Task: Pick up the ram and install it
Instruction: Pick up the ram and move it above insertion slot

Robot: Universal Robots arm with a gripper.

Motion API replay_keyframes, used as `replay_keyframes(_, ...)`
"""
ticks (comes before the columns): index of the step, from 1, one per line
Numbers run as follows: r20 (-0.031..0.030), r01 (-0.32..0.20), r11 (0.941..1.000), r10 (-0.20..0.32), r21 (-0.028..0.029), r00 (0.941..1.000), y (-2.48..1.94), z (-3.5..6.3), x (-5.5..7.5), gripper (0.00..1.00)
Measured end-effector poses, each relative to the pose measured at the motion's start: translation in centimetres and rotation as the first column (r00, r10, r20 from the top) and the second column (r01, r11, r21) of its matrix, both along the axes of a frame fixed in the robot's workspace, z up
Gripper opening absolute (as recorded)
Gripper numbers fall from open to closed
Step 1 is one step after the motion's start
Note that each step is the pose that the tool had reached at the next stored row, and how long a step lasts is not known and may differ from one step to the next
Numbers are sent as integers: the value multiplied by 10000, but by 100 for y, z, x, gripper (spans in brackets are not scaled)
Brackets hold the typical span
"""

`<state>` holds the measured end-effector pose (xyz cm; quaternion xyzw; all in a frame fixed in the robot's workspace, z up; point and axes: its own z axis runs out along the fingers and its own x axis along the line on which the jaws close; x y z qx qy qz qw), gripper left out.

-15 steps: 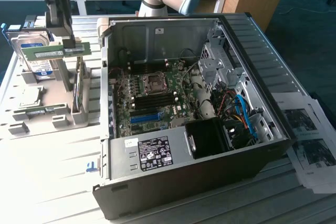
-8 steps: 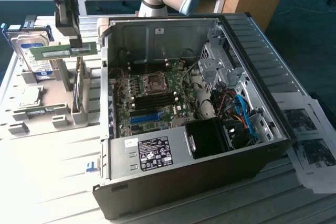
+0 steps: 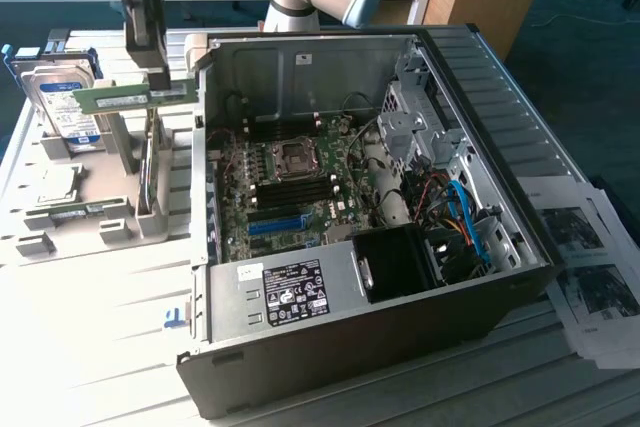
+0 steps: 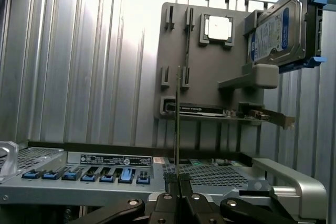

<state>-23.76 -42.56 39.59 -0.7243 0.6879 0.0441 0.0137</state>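
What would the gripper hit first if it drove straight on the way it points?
Probably the grey parts tray. The gripper points at it, and the ram clamped in its jaws leads, so the ram's far edge would touch first, near the slot brackets. The gap is hard to judge.

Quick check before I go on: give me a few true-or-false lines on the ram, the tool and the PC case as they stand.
1. The tool is shut on the ram. True.
2. The ram sits in a motherboard slot. False: it is held in the air outside the PC case, near the grey tray.
3. The PC case lies open with the motherboard exposed. True.
4. The hard drive is inside the case. False: it stands propped on the grey tray.
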Motion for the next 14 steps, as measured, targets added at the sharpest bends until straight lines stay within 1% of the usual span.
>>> replay_keyframes(14,0,1,10000,-1,0,10000,0,0,337,12)
